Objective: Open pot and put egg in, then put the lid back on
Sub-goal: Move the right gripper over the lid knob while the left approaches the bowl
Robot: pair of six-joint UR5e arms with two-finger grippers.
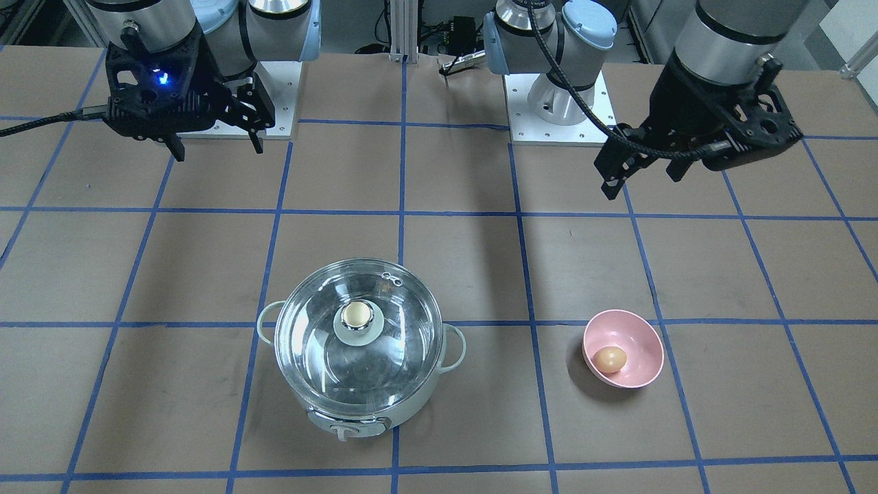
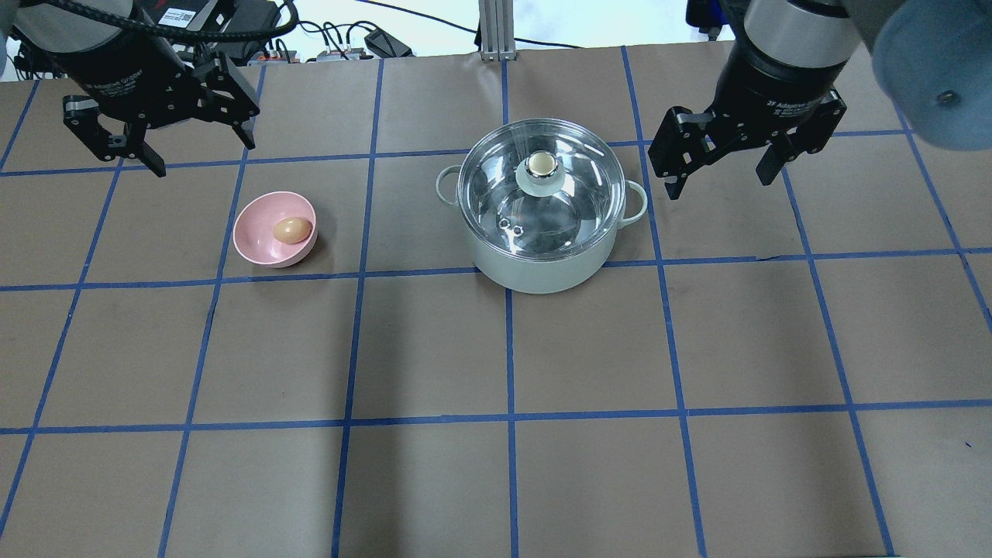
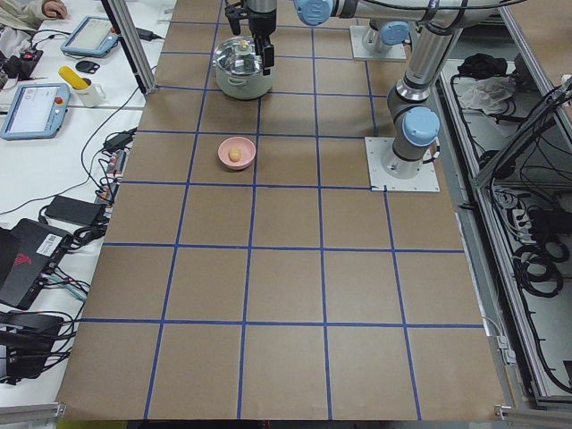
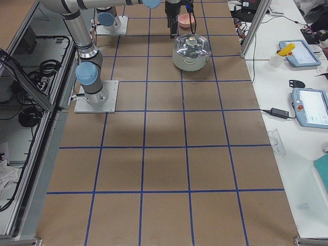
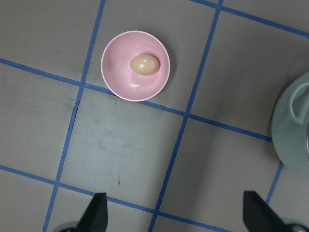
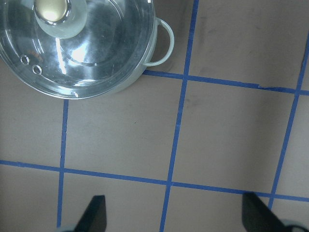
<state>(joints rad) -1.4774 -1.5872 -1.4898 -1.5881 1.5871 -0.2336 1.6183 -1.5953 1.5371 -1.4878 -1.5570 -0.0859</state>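
Left gripper hovers above the table on the left, robot's side of the things, fingers spread wide, nothing between them. Right gripper also up in the air on the right, fingers apart too, holding nothing. Neither touches anything. Farther out, left: pink bowl sits on the brown paper, close to a blue tape line. Egg lies inside the bowl, a bit right of its middle, on its side. In the left wrist view the bowl is ahead of the fingertips, well apart from them. Right of the bowl, well apart from it, near the table's middle: pot, upright, a loop handle on each side, control knob facing away from the robot. Lid is seated flat on the pot's rim, its knob on top, vent holes toward the robot's side. Pot is shut. In the right wrist view the pot is ahead and left of the fingertips, apart from them.
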